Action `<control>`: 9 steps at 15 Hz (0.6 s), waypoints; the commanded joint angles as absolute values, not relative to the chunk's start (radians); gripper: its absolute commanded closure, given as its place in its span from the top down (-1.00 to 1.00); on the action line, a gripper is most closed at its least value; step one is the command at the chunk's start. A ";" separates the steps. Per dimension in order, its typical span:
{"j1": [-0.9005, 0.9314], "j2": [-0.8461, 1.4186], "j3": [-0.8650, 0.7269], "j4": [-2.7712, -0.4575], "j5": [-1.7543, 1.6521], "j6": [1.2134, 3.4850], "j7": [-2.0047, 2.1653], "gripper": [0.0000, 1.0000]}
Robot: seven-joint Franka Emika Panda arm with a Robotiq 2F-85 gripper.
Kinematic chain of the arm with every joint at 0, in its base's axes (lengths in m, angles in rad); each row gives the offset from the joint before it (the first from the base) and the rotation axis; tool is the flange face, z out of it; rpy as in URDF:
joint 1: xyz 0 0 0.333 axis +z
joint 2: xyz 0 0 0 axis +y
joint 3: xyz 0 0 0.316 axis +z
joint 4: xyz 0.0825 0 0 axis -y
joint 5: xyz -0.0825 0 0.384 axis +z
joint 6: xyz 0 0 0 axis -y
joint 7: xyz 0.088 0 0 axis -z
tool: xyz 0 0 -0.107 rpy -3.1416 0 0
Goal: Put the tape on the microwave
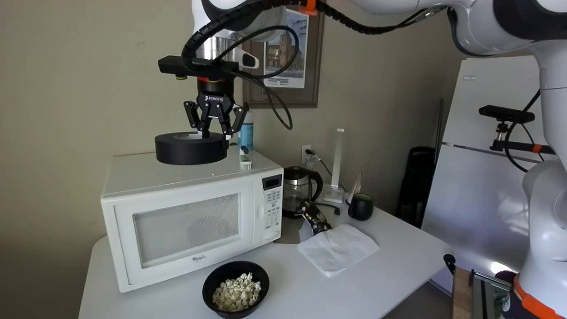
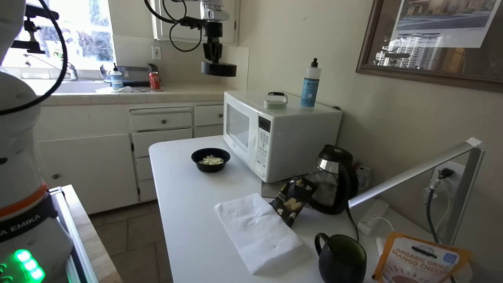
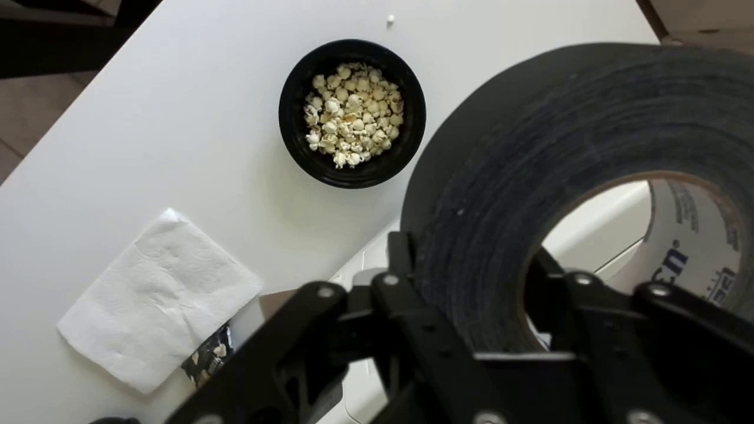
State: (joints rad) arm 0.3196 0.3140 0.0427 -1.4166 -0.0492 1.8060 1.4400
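The black roll of tape (image 1: 190, 150) hangs flat in the air above the white microwave (image 1: 190, 228). My gripper (image 1: 217, 135) is shut on the tape's wall, one finger inside the ring and one outside. In an exterior view, the tape (image 2: 219, 70) and gripper (image 2: 212, 59) are higher than the top of the microwave (image 2: 298, 141), with a gap between. In the wrist view, the tape (image 3: 530, 118) fills the right side, with the gripper (image 3: 471, 268) around its wall. Part of the microwave (image 3: 601, 224) shows through the ring; the tape hides more of it.
A brush (image 2: 276, 101) and a blue-labelled soap bottle (image 2: 310, 84) stand on the microwave top. A dark popcorn bowl (image 1: 235, 288) sits in front of it. A kettle (image 2: 334, 179), black snack bag (image 2: 292, 200), paper towel (image 2: 257, 232) and mug (image 2: 342, 257) lie to its side.
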 commanded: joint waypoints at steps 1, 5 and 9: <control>0.299 0.460 0.050 -1.264 -0.015 1.811 1.610 -0.59; 0.321 0.582 0.031 -1.170 -0.036 1.877 1.812 -0.59; 0.343 0.633 0.014 -1.097 -0.047 1.931 1.992 -0.59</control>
